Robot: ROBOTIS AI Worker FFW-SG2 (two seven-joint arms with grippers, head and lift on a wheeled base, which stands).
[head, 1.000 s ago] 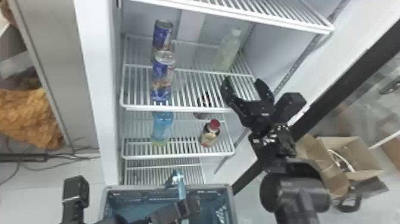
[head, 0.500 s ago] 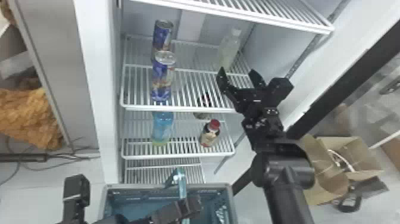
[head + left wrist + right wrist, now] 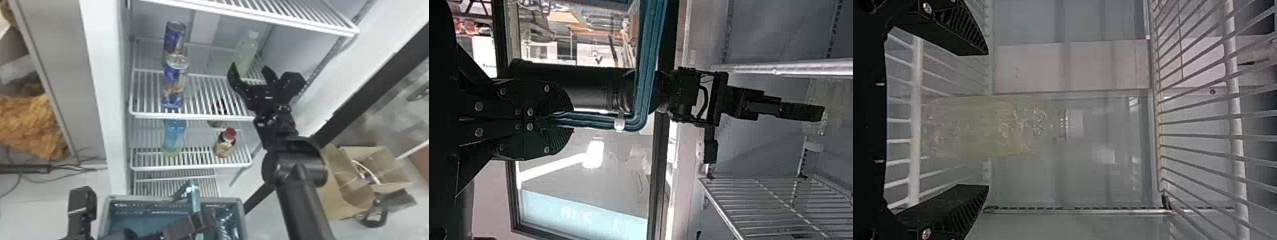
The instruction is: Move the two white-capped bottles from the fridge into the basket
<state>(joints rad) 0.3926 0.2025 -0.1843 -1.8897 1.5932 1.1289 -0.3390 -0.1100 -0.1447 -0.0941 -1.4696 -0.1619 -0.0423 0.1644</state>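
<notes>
One white-capped bottle (image 3: pixel 245 52) is seen upright on the fridge shelf (image 3: pixel 204 79), toward the back and at its right side. The right gripper (image 3: pixel 250 67) is held just before this bottle, at about the height of its lower part, with its two fingers spread well apart. In the right wrist view the bottle is framed by the two fingers, without being touched on its sides; how deep it lies between them cannot be told. The basket (image 3: pixel 159 199) is placed low in front of the fridge, and its teal handle (image 3: pixel 195 198) is gripped by the left gripper (image 3: pixel 204 220), whose fingers are brought together on it. Inside the basket, at its right side, something clear and glittering (image 3: pixel 227 223) is seen, but what it is cannot be told. On the same shelf as the bottle, two blue cans (image 3: pixel 174 86) are stood at the left, one behind the other. On the shelf below, a blue bottle (image 3: pixel 174 135) and a red-capped bottle (image 3: pixel 225 145) are placed, the second to the right.
</notes>
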